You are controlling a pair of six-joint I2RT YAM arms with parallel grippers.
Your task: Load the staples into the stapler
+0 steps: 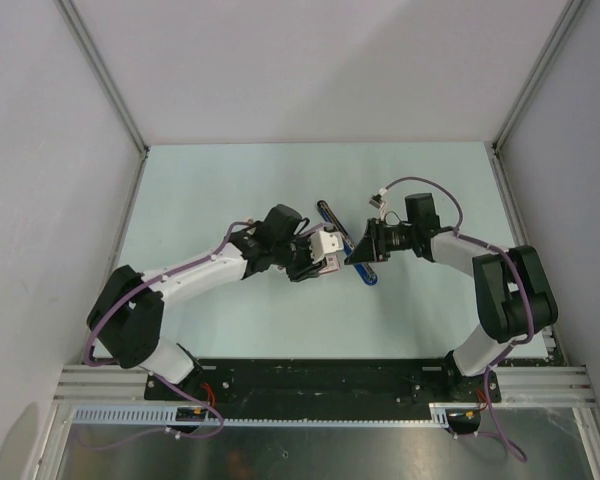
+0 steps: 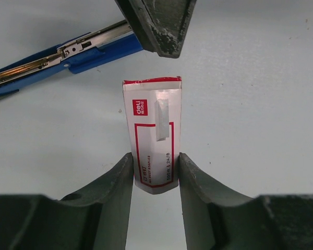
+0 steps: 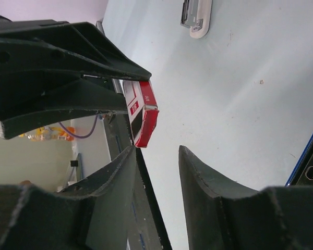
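Observation:
My left gripper [image 2: 156,167] is shut on the near end of a small red-and-white staple box [image 2: 154,125], holding it above the table. The staples themselves do not show. In the top view the box [image 1: 328,245] hangs between the two grippers. The blue stapler [image 2: 68,54] lies open on the table behind the box, its metal channel showing; from above the stapler [image 1: 326,211] runs diagonally under the grippers. My right gripper [image 3: 155,156] is open, with nothing between its fingers. The box's red end [image 3: 144,121] sits just ahead of its left fingertip. One right finger [image 2: 159,23] shows above the box.
A small whitish piece with a metallic inside [image 3: 196,18] lies on the pale table [image 1: 230,190] beyond the grippers. Grey walls and aluminium rails [image 1: 105,80] close in the table on three sides. Both arm bases stand at the near edge.

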